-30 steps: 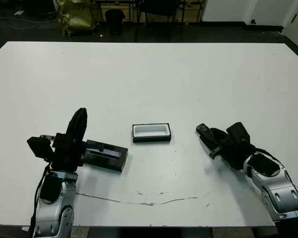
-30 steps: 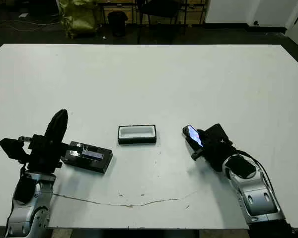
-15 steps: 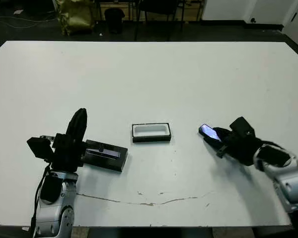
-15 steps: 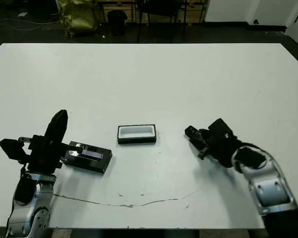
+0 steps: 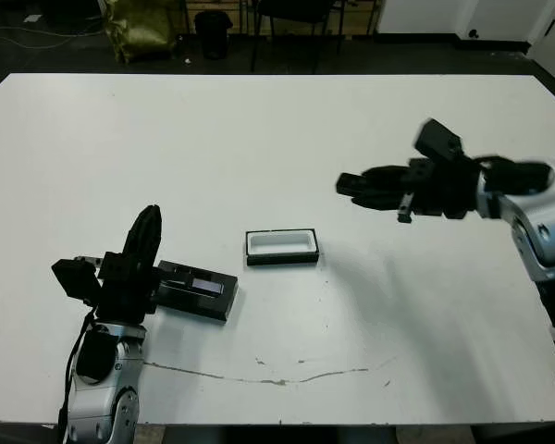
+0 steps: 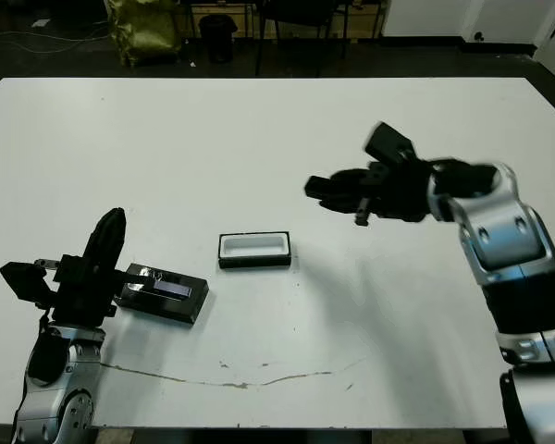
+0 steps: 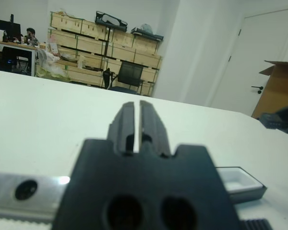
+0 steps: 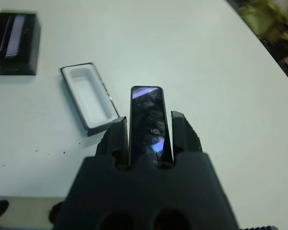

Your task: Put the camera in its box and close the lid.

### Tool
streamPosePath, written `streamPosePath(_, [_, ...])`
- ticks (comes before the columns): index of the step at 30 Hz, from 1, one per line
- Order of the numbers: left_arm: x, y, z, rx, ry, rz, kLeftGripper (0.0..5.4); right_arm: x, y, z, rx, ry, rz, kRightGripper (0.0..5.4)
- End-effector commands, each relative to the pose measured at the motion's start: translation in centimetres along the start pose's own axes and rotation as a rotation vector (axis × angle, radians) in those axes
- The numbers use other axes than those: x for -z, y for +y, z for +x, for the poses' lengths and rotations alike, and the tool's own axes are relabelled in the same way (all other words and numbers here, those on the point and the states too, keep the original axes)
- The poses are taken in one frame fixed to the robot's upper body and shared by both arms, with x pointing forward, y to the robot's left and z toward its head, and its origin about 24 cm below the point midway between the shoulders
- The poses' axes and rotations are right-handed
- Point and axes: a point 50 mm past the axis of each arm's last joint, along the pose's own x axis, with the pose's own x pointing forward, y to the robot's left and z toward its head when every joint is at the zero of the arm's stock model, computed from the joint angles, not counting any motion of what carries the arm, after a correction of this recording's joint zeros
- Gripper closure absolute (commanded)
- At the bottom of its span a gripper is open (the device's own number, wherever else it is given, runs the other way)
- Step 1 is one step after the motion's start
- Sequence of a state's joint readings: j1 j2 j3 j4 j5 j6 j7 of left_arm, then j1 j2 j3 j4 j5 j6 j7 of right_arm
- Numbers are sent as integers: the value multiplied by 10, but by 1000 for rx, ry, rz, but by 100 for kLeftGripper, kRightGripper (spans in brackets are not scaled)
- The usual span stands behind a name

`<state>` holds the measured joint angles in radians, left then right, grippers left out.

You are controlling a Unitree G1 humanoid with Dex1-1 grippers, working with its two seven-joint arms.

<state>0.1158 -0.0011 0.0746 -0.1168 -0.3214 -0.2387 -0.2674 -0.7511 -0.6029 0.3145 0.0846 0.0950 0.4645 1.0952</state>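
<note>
Right gripper (image 5: 351, 189) risen with camera (image 8: 150, 123), box (image 5: 281, 247) below

A: Bench (image 5: 259, 129)? White, with a thin dark scratch line near the front edge.

B: Box (image 5: 281, 247): black walls, white lining.

A: Lid (image 5: 197, 289): black, a glossy silver-lavender strip on top.

B: Camera (image 8: 150, 125): glossy black, with bluish-purple reflections on its face.

A: Right gripper (image 5: 365, 188): black fingers (image 8: 184, 134), silver-grey arm shell behind. Left gripper (image 5: 148, 231): all black, grey-silver forearm.

B: Background: dark floor, an olive-yellow bag (image 5: 141, 28) past the far edge.
</note>
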Motion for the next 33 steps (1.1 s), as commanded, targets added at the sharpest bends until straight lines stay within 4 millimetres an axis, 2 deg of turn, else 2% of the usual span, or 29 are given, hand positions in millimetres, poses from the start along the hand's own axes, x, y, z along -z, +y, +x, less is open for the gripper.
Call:
streamPosePath(1, [5, 1, -4, -8, 35, -6, 540, -16, 0, 10, -51, 19, -87, 454])
streamPosePath(15, [6, 0, -4, -18, 33, 20, 540, -35, 3, 50, -266, -88, -207, 455])
streamPosePath(33, [7, -1, -5, -15, 33, 16, 540, -20, 6, 84, -401, 22, -79, 455])
